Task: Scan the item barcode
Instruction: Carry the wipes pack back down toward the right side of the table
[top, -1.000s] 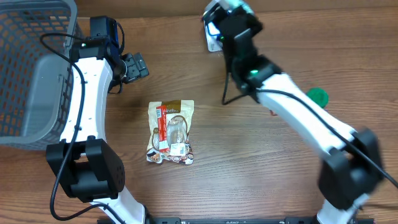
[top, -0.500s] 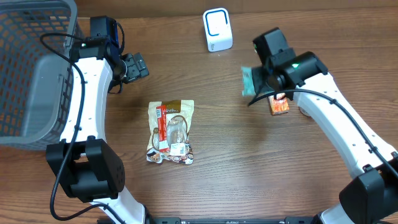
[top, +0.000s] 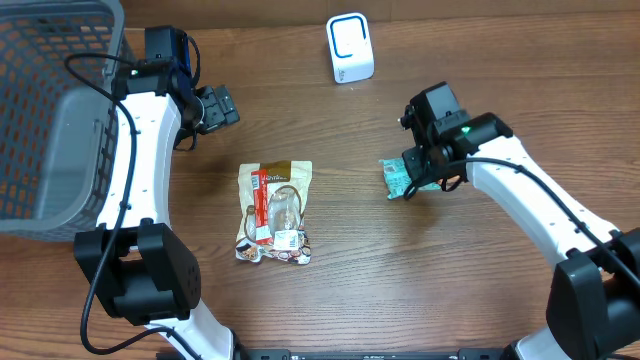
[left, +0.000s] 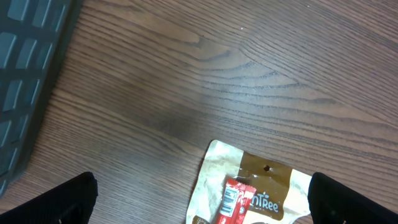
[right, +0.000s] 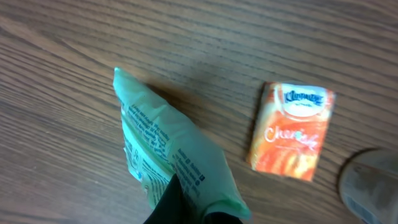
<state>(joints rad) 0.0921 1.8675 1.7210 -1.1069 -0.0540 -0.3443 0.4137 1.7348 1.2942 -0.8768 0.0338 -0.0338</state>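
My right gripper (top: 415, 178) is shut on a pale green packet (top: 397, 179) and holds it low over the table at centre right. In the right wrist view the green packet (right: 166, 154) with printed text sticks out between my dark fingers (right: 177, 202). The white scanner (top: 350, 47) stands at the back centre, well apart from the packet. My left gripper (top: 217, 107) hangs open above the table at back left; in its wrist view the open gripper (left: 202, 200) straddles the top of a beige snack bag (left: 261, 186).
A grey mesh basket (top: 45, 110) fills the far left. The beige snack bag (top: 275, 210) with a red stick pack (top: 259, 205) lies at the centre left. An orange tissue packet (right: 290, 130) and a round object (right: 370, 186) lie right of the green packet.
My right arm has swung from the scanner down and forward to the centre right, carrying the green packet. The left arm has not moved.
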